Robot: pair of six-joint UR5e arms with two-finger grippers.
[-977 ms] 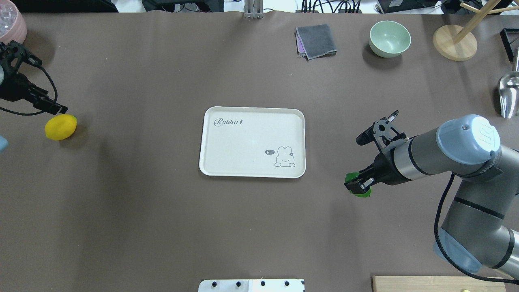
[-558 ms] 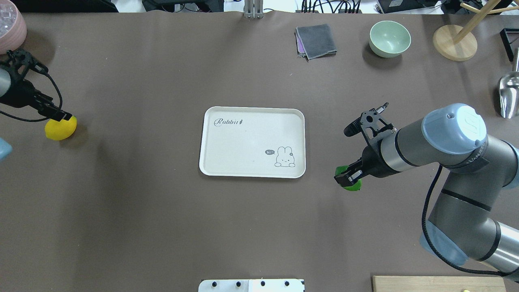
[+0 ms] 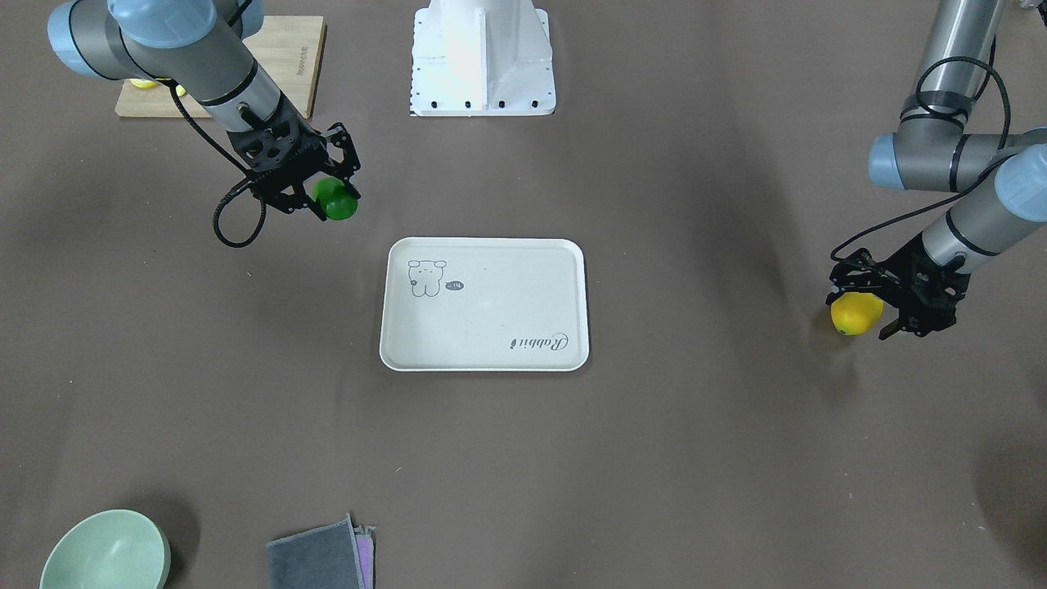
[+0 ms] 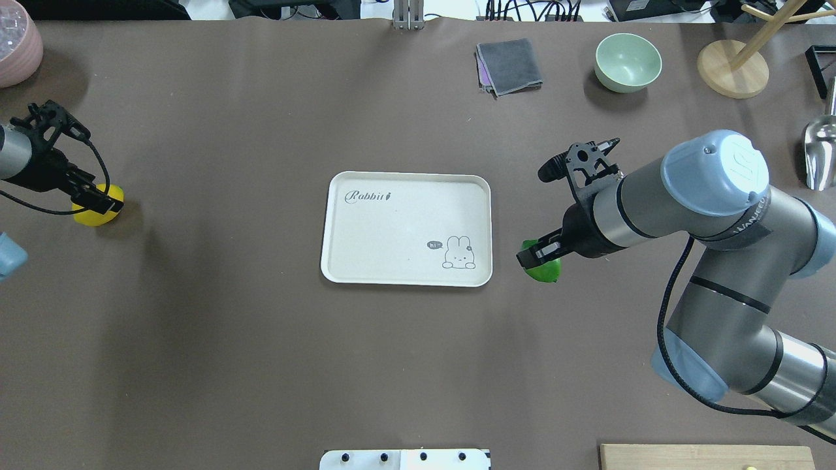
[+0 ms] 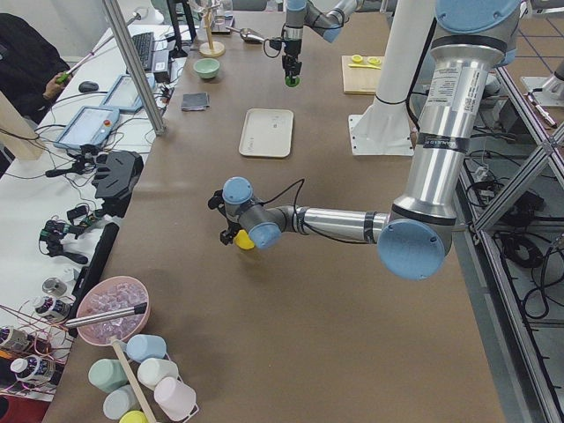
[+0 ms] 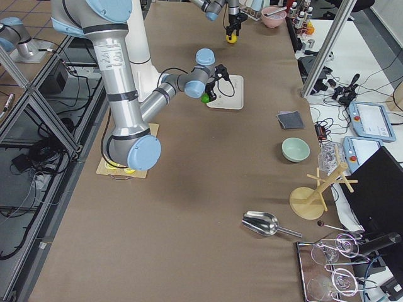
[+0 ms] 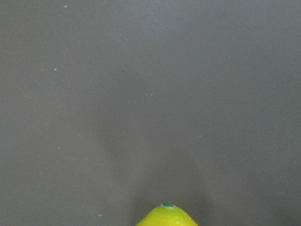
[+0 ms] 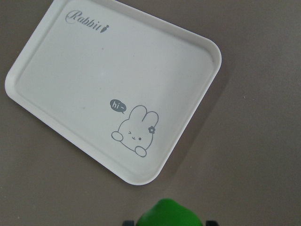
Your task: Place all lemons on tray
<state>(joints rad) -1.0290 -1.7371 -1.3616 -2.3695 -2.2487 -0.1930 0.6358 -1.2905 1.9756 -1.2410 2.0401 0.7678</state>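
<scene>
Lemons are both off the tray, which lies flat in the middle of the brown table with its "Rabbit" script and grey bunny drawing facing up. The green lemon is pinched between the jaws of the right gripper and hangs above the table just beside the tray's corner nearest the bunny, apart from the rim; the right wrist view looks down on the tray from that height, with the top of the green fruit at the bottom edge of the picture. The yellow lemon rests on the table far out toward the robot's left end, well apart from the tray. The left gripper is down over it, one finger on each side of the fruit in the front-facing view, but I cannot tell whether the jaws press on it or stand a little clear; the left wrist view shows the lemon's tip over bare table. Along the far edge of the table stand a pale green bowl, a folded grey cloth and a round wooden stand, with a metal scoop at the right end and a pink bowl at the far left corner. A bamboo board lies by the robot's base.
</scene>
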